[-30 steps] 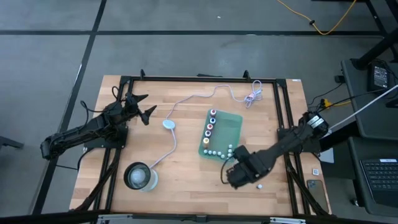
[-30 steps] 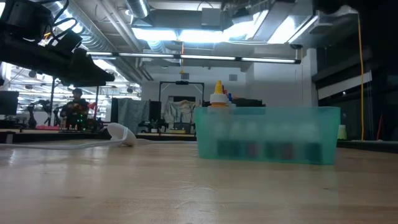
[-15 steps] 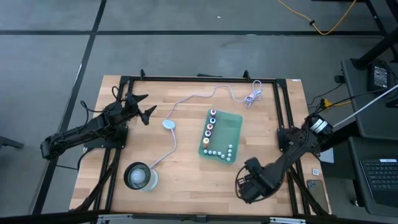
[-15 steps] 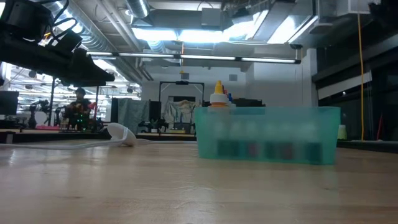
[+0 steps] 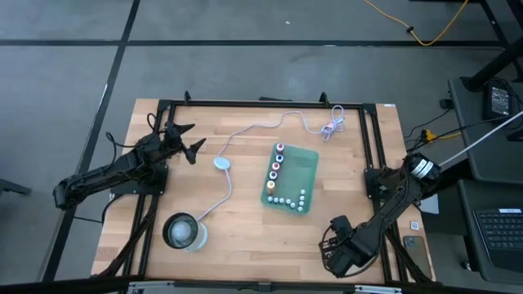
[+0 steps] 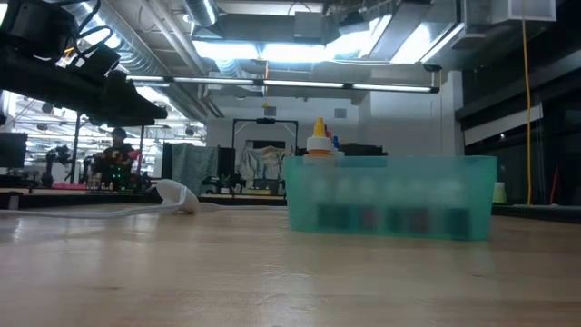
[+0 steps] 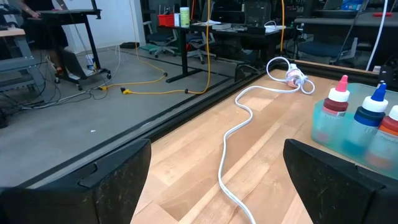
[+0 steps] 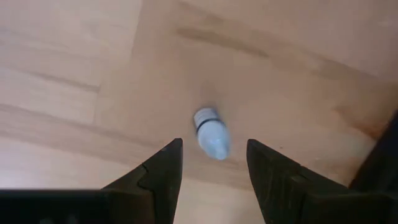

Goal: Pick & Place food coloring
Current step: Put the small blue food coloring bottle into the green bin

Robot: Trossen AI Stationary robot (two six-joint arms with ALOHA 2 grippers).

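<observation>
A green tray (image 5: 304,171) stands at mid-table. Upright in it are food coloring bottles (image 5: 276,163) with red, dark, orange and blue caps, plus a row of white ones (image 5: 286,200). One lone white bottle (image 8: 211,132) rests on bare wood near the table's near right corner. My right gripper (image 8: 211,171) hangs open above it, pointing down, with a finger on either side and short of it. In the high view that gripper (image 5: 337,255) hides the bottle. My left gripper (image 5: 186,140) waits open at the table's left far side.
A pale-blue puck (image 5: 221,162) on a white cable (image 5: 253,126) lies left of the tray, and the cable's coiled end (image 5: 331,126) sits at the far edge. A clear glass container (image 5: 184,231) stands near the near left corner. Black frame rails (image 5: 372,163) border the table.
My right gripper has swung from beside the tray's near end toward the table's near right corner and now hangs over the lone white bottle. The tray and its bottles have stayed put.
</observation>
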